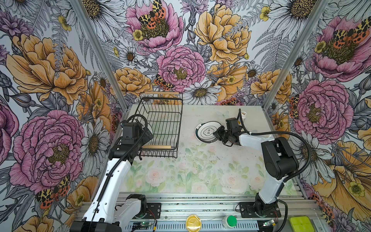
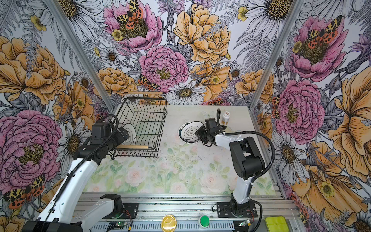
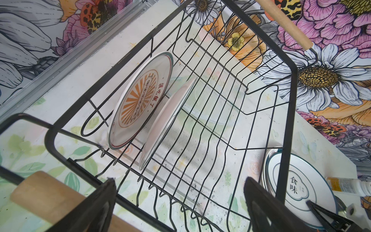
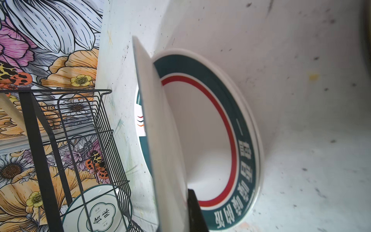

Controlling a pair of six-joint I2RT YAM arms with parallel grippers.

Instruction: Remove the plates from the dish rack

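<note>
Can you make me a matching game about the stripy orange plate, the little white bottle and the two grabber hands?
Things:
1. sunburst plate
2. white bottle
3. left gripper
4. right gripper

States:
A. shut on the lettered plate
B. standing on edge in the dish rack
C. open
D. upright on the table

Pairs: 1-B, 2-D, 3-C, 4-A

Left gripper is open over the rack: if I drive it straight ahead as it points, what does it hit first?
Probably the wire floor of the dish rack, just beside the edge-on white plate. Depth is unclear, so the left gripper may clip that plate first.
</note>
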